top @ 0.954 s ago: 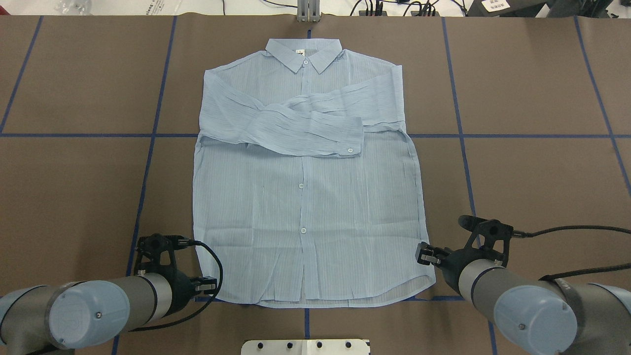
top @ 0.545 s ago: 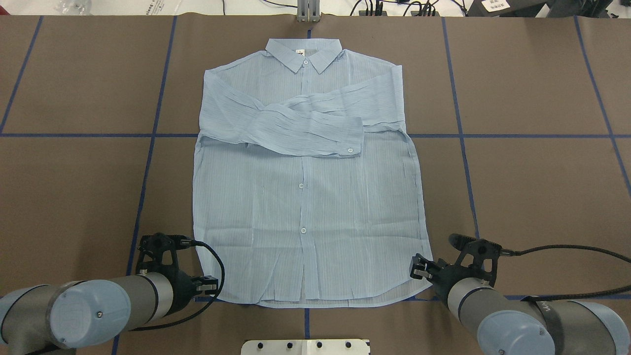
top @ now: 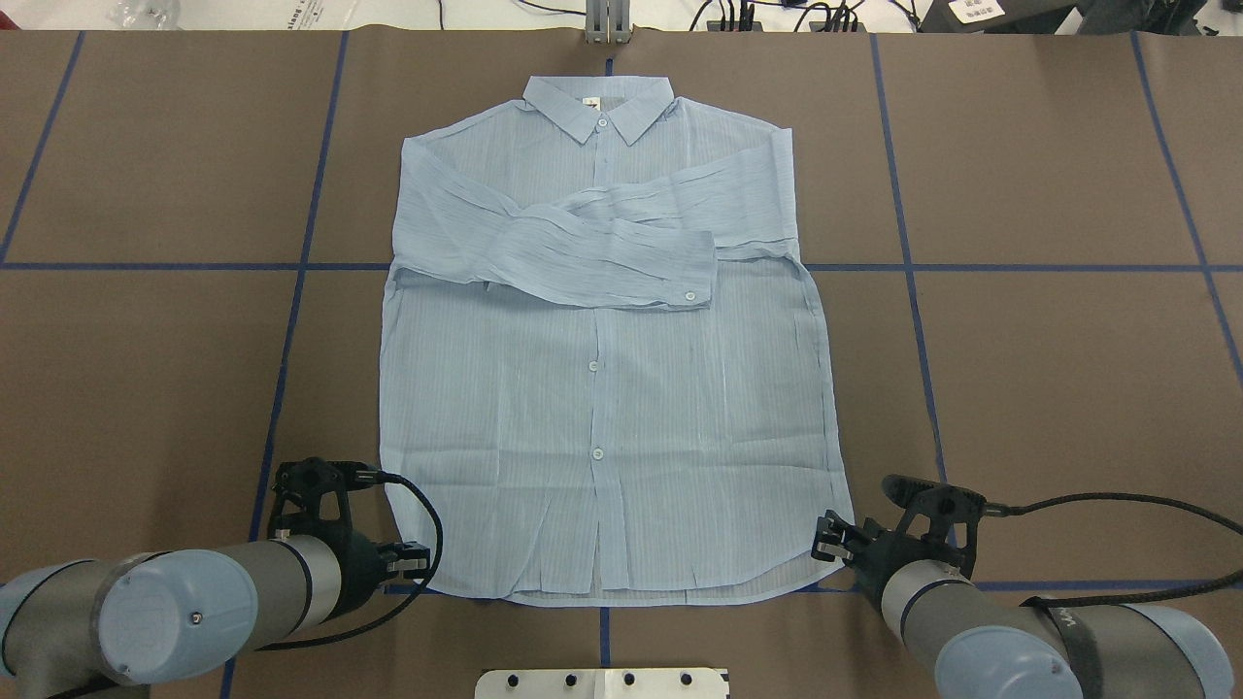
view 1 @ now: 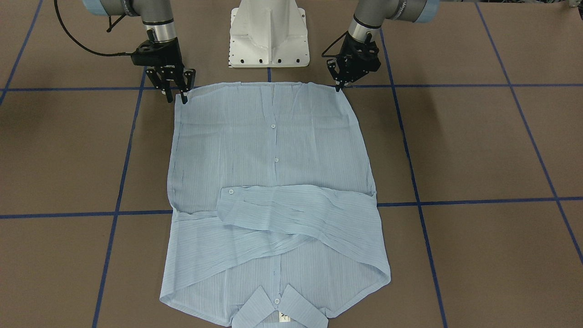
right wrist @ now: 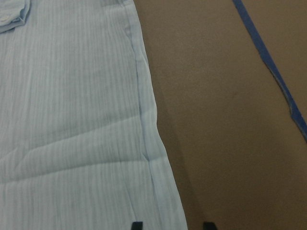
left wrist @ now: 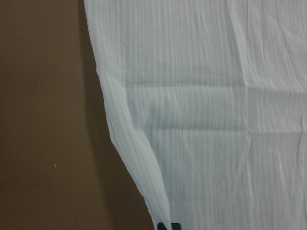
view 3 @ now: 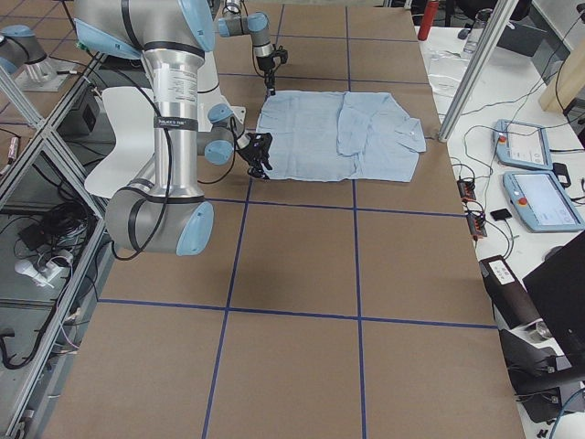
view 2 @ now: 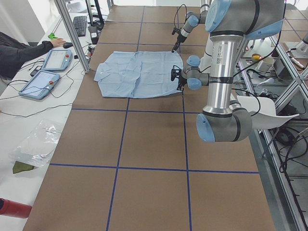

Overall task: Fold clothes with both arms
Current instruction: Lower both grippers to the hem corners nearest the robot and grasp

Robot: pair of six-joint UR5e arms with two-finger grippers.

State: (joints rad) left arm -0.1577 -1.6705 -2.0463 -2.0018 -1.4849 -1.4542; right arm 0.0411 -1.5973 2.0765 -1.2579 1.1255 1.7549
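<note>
1. Your right gripper (top: 823,544) has slid back along the shirt's (top: 602,388) side edge to the hem corner nearest the robot. The right wrist view shows its fingertips (right wrist: 137,225) apart, straddling that edge without gripping it.
2. Your left gripper (top: 416,560) has not moved. It sits at the other hem corner, and its jaws look closed on the cloth there.
3. The shirt lies flat on the table (top: 1068,369), sleeves crossed over the chest and collar far from the robot.
4. Both hem corners are now covered, so I judge the next step is for the right to pinch before the lift.
</note>
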